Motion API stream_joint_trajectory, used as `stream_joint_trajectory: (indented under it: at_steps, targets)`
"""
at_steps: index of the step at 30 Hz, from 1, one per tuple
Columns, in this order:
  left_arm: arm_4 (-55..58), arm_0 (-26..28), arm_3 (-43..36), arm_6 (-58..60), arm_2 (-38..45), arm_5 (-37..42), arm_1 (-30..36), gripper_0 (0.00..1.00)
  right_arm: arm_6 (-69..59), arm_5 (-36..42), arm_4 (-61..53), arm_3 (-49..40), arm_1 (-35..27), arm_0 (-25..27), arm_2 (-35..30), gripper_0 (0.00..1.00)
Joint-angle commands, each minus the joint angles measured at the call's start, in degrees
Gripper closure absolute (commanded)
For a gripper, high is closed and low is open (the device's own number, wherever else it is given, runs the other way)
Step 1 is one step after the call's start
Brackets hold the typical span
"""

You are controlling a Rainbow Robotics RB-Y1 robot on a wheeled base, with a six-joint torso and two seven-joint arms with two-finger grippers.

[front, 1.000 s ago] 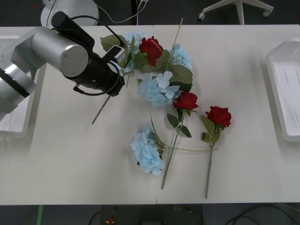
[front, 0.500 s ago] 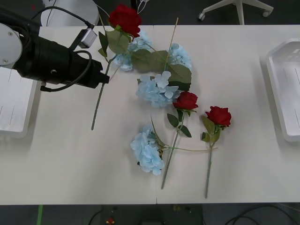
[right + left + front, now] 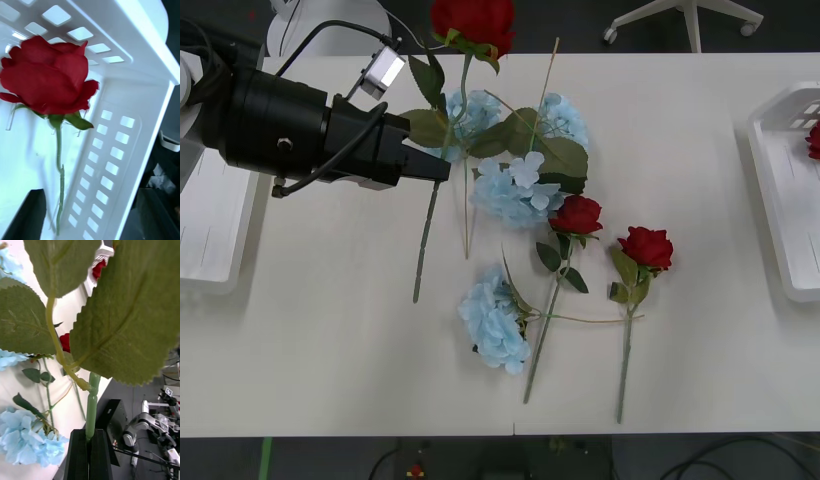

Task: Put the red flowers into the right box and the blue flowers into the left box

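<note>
Flowers [image 3: 525, 190] lie mid-table [image 3: 700, 350], boxes at its left [image 3: 215, 230] and right [image 3: 790, 190] edges, one seemingly in the right.

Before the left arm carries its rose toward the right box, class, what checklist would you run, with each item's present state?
1. Left gripper shut on the held rose's stem: ok.
2. Held rose lifted off the table: ok.
3. Right box has room: ok, one rose inside.
4. Right gripper out of the box: not ok.
5. Stem free of the blue flowers: cannot tell.
</note>
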Motion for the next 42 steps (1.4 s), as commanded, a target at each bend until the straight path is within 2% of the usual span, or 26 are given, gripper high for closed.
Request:
stream_joint_trajectory:
  at_steps: [1, 4, 9, 14, 18, 22, 31, 42]
  targets:
    - [2.8, 0.5, -2.0, -0.6, 1.3, -1.4, -1.0, 1.0, 5.3, 2.4, -6.5, -0.8, -2.3, -1.0, -1.4, 0.14]
    - [3.1, 0.5, -2.1, -1.1, 1.3, -2.4, -2.5, 1.0, 10.1, 7.5, -12.4, -2.8, -4.2, -1.8, -3.9, 0.12]
    - [3.3, 0.1, -2.1, -2.5, 0.3, -5.2, -5.9, 1.0, 18.1, 23.1, -27.6, -11.8, -9.0, -2.1, -8.3, 0.09]
    - [6.4, -0.7, -2.3, -4.1, -5.1, -13.3, -6.9, 1.0, 20.4, 35.4, -43.4, -17.5, -10.2, -1.9, -8.8, 0.08]
    - [7.1, -1.4, -2.2, -6.1, -8.1, -17.4, -6.8, 1.0, 20.2, 41.1, -54.3, -21.3, -10.3, 0.0, -8.3, 0.06]
    - [7.7, -1.4, -2.3, -6.3, -8.4, -17.7, -6.8, 1.0, 19.9, 42.4, -67.2, -26.2, -10.8, 4.0, -7.0, 0.06]
    - [9.6, -1.4, -2.3, -6.5, -8.4, -17.6, -6.8, 1.0, 19.0, 41.0, -85.1, -37.8, -11.1, 14.3, -7.0, 0.06]
    - [9.7, -1.4, -2.2, -6.5, -8.4, -17.6, -6.8, 1.0, 17.2, 31.7, -106.0, -49.3, -10.9, 27.9, -7.0, 0.05]
